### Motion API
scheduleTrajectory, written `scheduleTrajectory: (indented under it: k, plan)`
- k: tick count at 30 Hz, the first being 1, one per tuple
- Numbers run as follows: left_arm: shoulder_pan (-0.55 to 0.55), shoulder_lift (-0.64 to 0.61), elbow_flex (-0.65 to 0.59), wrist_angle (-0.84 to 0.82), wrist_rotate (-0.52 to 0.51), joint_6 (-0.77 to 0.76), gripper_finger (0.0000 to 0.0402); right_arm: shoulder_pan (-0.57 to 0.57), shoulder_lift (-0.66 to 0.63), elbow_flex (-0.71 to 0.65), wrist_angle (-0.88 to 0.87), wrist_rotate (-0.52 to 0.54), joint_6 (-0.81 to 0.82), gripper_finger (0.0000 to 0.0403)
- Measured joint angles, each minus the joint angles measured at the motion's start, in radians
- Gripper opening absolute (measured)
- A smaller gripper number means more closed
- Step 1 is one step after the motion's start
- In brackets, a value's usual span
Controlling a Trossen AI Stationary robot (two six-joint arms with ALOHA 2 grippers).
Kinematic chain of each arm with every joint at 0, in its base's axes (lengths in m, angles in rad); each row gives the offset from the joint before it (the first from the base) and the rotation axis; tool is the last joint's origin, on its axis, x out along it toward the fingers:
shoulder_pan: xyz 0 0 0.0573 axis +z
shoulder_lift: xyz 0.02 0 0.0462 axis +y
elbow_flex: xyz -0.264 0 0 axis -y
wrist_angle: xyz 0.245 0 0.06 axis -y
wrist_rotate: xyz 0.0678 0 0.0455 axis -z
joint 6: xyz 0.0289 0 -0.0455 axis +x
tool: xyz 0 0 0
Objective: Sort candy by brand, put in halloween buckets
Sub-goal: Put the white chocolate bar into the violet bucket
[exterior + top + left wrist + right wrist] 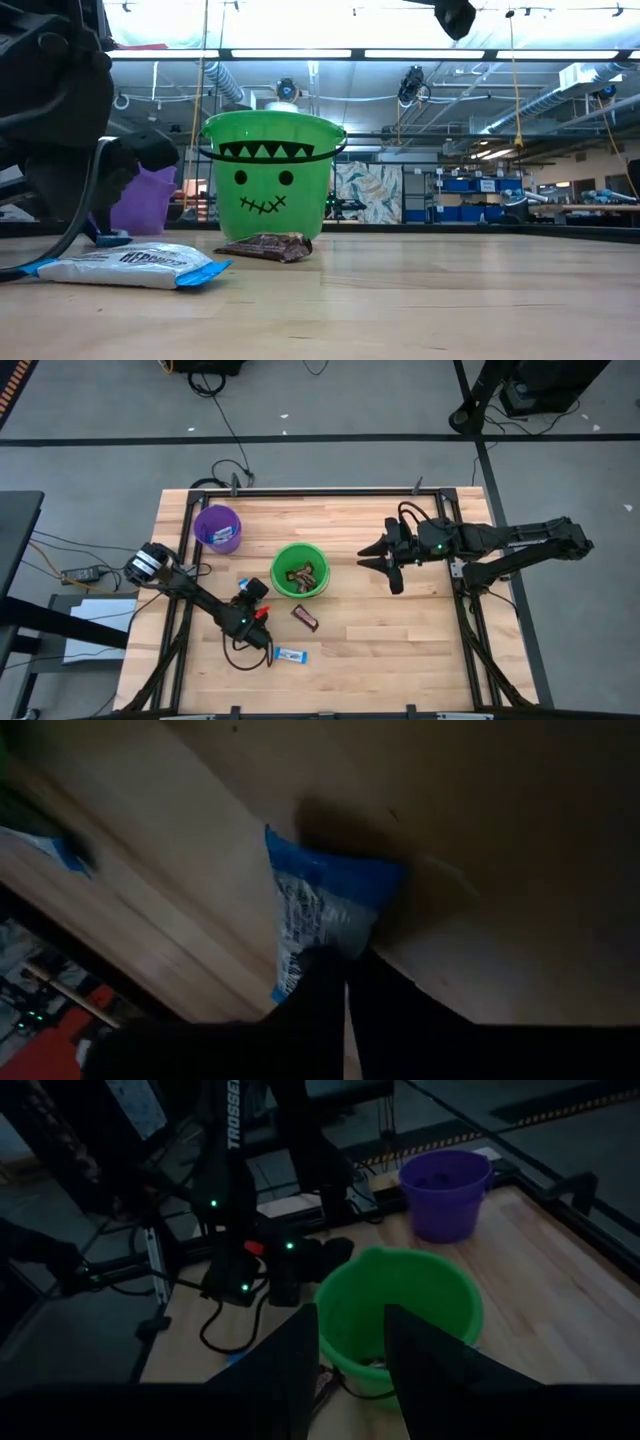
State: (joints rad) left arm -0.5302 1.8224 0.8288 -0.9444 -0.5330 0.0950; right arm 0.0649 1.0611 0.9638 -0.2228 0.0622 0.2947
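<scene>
Blue candy [320,915] by the desk's left side lies at the left gripper [345,982]. Right gripper [383,563], fingers apart, hovers beside the green bucket [300,571].

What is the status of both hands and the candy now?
Left hand shut by blue-and-white candy at table's left. Right hand waits right of green bucket, jaws apart, empty. Brown candy on table, nothing blocking.
</scene>
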Motion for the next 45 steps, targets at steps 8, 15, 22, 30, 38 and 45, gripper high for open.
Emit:
scheduleTrajectory:
  k: [8, 15, 22, 30, 38, 45]
  plan:
    - [0.003, 0.008, 0.074, -0.131, 0.077, -0.045, 0.0002, 0.021, 0.000, 0.000, -0.001, 0.025, 0.010, 0.0128]
    - [-0.007, -0.022, 0.119, -0.324, 0.161, -0.231, 0.0001, 0.021, 0.000, 0.000, -0.003, 0.024, -0.008, 0.0128]
    - [-0.008, -0.144, 0.147, -0.463, 0.185, -0.333, 0.0001, 0.021, 0.000, 0.000, -0.002, 0.021, -0.042, 0.0128]
    - [0.028, -0.316, 0.303, -0.533, 0.214, -0.518, 0.0000, 0.033, 0.000, 0.000, -0.001, 0.022, -0.070, 0.0128]
    - [0.083, -0.429, 0.478, -0.506, 0.206, -0.751, 0.0000, 0.051, 0.000, 0.000, 0.030, 0.024, -0.089, 0.0128]
    - [0.106, -0.587, 0.503, -0.311, 0.140, -0.913, 0.0000, 0.072, 0.000, 0.000, 0.064, 0.026, -0.108, 0.0128]
